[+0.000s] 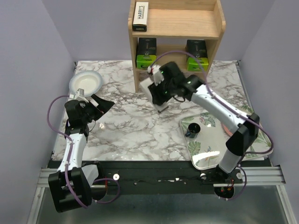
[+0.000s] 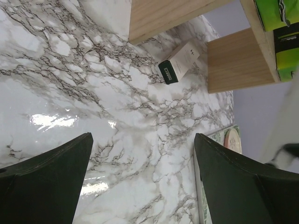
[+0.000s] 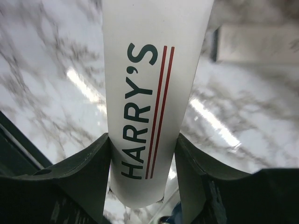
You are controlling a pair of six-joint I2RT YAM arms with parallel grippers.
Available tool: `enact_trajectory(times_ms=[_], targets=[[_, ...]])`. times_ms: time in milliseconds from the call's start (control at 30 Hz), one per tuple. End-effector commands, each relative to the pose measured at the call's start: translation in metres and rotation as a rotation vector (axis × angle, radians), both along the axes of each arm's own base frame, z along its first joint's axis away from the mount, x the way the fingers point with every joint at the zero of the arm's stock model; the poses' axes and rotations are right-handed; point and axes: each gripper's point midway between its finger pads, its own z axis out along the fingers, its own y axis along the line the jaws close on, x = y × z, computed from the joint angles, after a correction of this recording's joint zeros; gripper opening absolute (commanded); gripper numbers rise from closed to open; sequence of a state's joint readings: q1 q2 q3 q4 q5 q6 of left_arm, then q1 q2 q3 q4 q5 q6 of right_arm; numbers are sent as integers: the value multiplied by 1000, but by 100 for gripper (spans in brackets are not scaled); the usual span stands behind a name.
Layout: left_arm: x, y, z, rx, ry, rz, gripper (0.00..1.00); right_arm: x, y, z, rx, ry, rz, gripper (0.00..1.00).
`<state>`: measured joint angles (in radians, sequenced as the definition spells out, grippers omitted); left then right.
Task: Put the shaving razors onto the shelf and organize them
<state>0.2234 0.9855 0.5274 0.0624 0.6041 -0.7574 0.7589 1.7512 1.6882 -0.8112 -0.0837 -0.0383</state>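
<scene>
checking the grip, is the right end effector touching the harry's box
Touching. Right wrist view shows the right end effector clamping the white box, fingers flush against both sides.

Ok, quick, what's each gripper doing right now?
Left gripper: open, holding nothing.
Right gripper: closed on a white HARRY'S box.

Shelf (image 1: 175, 28) stands at rear centre of worktop (image 1: 121, 126).
- Upper tier, left end: upper box (image 1: 140, 16).
- Lower tier: left pack (image 1: 146, 52) and right pack (image 1: 196, 55), one at each end.
- Just before shelf's foot: loose box (image 2: 180, 63), lying on worktop.
- Before shelf, above worktop: held box (image 3: 145, 70), clamped in right hand (image 3: 142, 140).
- Before and right of shelf: tray (image 1: 205, 156), with cup (image 1: 193, 129) in it.
- Before and left of shelf: bowl (image 1: 86, 83). Left hand (image 1: 100, 105) is farther out.
</scene>
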Motion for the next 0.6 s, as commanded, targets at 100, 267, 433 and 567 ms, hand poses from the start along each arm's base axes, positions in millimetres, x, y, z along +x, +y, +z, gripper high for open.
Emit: enact_trajectory(times_ms=[100, 267, 433, 567], targets=[[16, -1, 32, -23, -76, -28, 99, 83, -67, 208, 280, -386, -246, 47], [19, 0, 32, -21, -74, -26, 99, 121, -105, 291, 346, -691, -362, 47], [15, 0, 28, -10, -62, -30, 99, 149, -134, 331, 378, -880, -481, 48], [12, 0, 26, 6, -55, -34, 99, 184, -157, 325, 365, -888, -570, 48]])
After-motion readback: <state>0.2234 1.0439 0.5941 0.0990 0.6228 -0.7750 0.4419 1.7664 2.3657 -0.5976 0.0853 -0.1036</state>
